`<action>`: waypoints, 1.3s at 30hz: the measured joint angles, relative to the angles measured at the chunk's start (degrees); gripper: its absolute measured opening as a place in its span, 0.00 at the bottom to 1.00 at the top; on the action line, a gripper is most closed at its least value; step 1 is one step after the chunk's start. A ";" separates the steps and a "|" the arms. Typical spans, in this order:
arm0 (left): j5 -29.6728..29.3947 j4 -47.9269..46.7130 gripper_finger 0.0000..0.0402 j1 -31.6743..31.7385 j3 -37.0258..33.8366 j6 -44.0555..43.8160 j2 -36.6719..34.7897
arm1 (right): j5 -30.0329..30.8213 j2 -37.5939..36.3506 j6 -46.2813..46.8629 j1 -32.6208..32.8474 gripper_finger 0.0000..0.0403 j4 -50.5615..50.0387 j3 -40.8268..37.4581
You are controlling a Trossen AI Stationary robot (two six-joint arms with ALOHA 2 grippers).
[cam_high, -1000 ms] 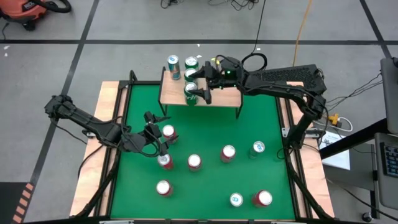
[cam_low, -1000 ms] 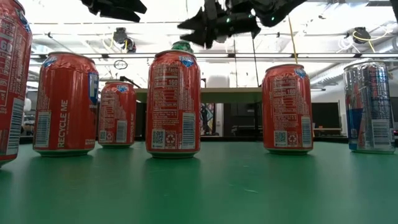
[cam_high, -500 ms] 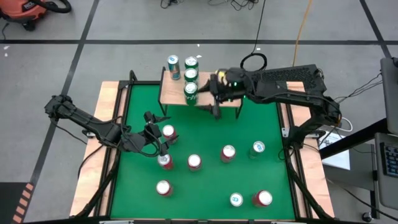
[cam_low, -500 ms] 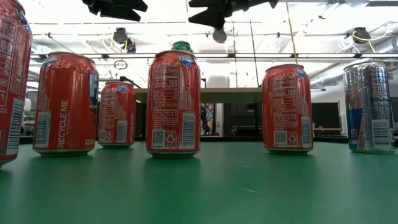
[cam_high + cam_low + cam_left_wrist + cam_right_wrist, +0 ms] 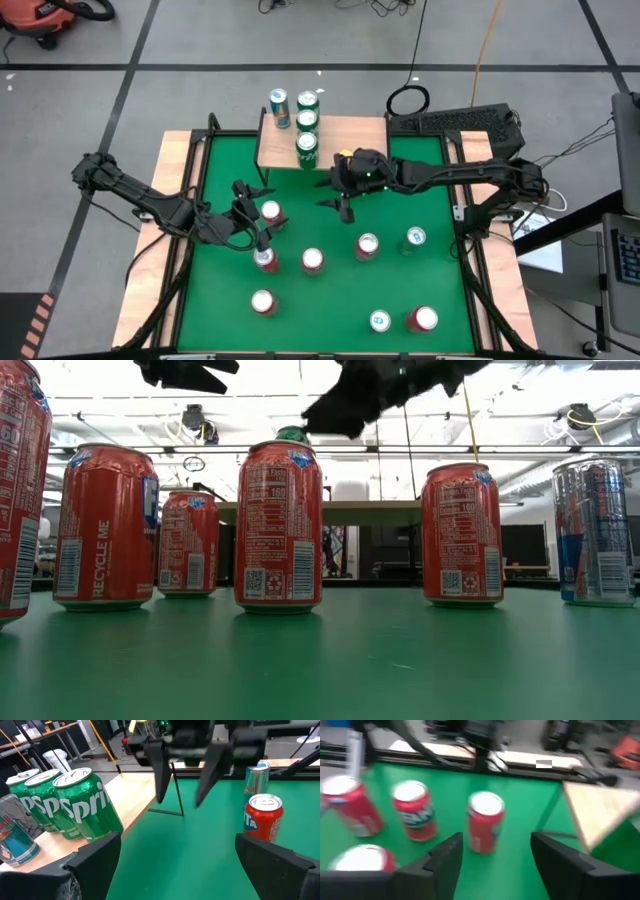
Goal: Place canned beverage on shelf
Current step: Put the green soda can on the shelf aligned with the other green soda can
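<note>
While three green Sprite cans (image 5: 306, 142) are standing on the shelf (image 5: 350, 145), your right gripper (image 5: 343, 190) is hanging empty with fingers apart just in front of that shelf. Your left gripper (image 5: 252, 215) is waiting wide open, farther from the shelf, beside a red can (image 5: 270, 212).

We see the shelf (image 5: 340, 146), a low stand with a light wooden plank top on thin black legs, standing at the far edge of the green tabletop (image 5: 330, 300). Four cans stand upright at its left end: three green cans (image 5: 307, 122) in a touching row and a blue-and-silver can (image 5: 279, 107) just beside them. On the tabletop, red cans (image 5: 313, 260) and other cans (image 5: 415, 238) stand upright, spread toward the near edge.
</note>
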 joint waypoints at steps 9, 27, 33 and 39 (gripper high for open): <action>0.04 0.24 0.96 0.00 -0.02 -1.51 0.24 | 5.52 0.64 1.13 -3.96 0.29 4.37 -1.50; 0.42 -0.15 0.96 0.00 -0.04 -1.00 0.66 | 4.02 8.04 1.10 -8.24 0.07 14.68 -1.50; 0.42 0.09 0.96 0.00 -0.04 0.06 0.66 | 3.98 8.70 1.00 -9.12 0.07 15.68 -1.50; 0.42 0.11 0.96 0.00 -0.04 0.09 0.66 | 4.00 8.69 -0.21 -9.10 0.07 17.79 -1.50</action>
